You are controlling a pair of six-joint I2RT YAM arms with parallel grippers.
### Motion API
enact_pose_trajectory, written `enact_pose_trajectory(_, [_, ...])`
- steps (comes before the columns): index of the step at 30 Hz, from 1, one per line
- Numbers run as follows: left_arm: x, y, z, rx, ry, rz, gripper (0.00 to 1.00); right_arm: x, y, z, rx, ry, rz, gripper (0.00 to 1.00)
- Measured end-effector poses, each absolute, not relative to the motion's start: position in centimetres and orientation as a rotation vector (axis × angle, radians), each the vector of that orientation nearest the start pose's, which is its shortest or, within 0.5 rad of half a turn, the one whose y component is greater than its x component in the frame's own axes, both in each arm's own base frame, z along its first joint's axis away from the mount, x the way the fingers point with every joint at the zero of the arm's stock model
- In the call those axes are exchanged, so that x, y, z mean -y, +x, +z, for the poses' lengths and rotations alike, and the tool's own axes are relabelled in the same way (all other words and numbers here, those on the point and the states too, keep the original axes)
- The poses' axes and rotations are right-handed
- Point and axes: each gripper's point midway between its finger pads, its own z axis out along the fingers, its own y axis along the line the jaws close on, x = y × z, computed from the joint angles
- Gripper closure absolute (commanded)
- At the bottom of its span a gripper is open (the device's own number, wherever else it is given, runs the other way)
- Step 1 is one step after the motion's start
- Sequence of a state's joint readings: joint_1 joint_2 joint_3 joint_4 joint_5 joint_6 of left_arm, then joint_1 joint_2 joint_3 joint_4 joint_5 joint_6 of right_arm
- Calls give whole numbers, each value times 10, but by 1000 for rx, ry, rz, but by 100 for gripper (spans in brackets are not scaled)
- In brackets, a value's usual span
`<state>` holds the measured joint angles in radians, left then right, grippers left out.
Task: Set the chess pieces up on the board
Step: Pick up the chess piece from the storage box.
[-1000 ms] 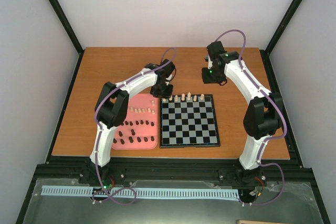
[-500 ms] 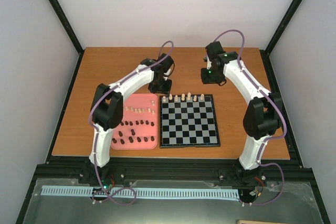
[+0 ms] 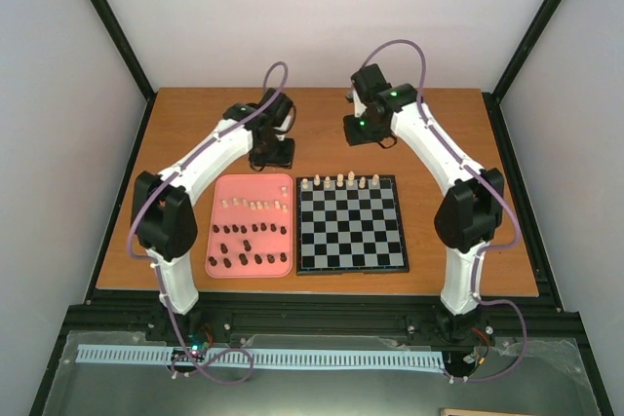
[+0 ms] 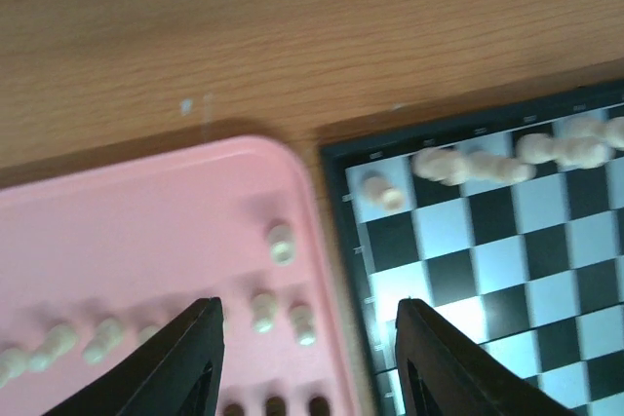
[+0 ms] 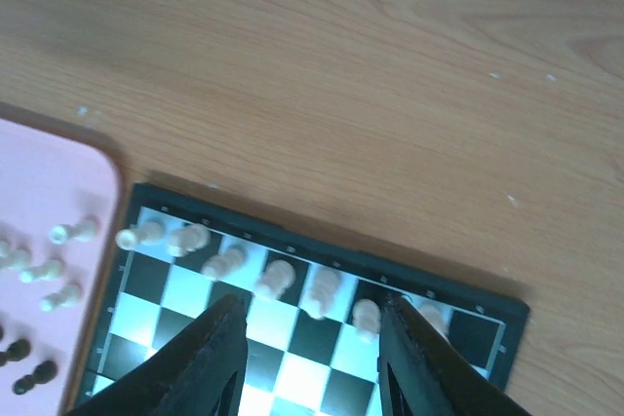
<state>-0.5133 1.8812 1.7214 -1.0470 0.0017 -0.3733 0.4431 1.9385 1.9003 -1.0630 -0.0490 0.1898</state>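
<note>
In the top view, the square chessboard with black and light grey squares (image 3: 351,241) lies flat on the brown wooden table (image 3: 195,133), its edges square with the table's edges. The pink rounded plastic tray (image 3: 220,192) sits just beside its left edge. You have a row of small cream chess pieces (image 3: 339,181) standing upright along the board's far rank, and the row runs left to right. More cream pieces (image 3: 255,206) stand across the far half of the tray, with the small dark brown pieces (image 3: 249,245) in loose rows nearer the arms. Your left gripper (image 3: 271,155) hangs over the table just past the tray's far edge. Your right gripper (image 3: 366,133) hangs beyond the board's far edge.

In the left wrist view, the left gripper (image 4: 307,314) has its jaws parted and carries nothing. Under it are the tray's far right corner (image 4: 146,231) and the board's far left corner (image 4: 487,241). One cream piece (image 4: 383,192) stands apart from the blurred row. Small marks along the board's border are too blurred to read.

In the right wrist view, the right gripper (image 5: 312,307) is also spread and empty, above the cream row (image 5: 224,262), which slants down to the right. The tray pieces (image 5: 70,232) stand upright
</note>
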Motion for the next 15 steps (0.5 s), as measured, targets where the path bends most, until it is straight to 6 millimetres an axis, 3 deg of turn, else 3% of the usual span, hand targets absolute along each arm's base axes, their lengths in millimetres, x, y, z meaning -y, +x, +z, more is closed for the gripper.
enact_pose_trajectory(5, [152,370,142,-2851,49,-142,45,-250,425,192,-2657,-452,324,60])
enact_pose_trajectory(10, [89,354,140,-2859,-127,-80,43,-302,409,183,-2657,-589,394,59])
enact_pose_trajectory(15, [53,335,137,-2859,-230,-51,34,-361,386,176,-2638,-732,472,59])
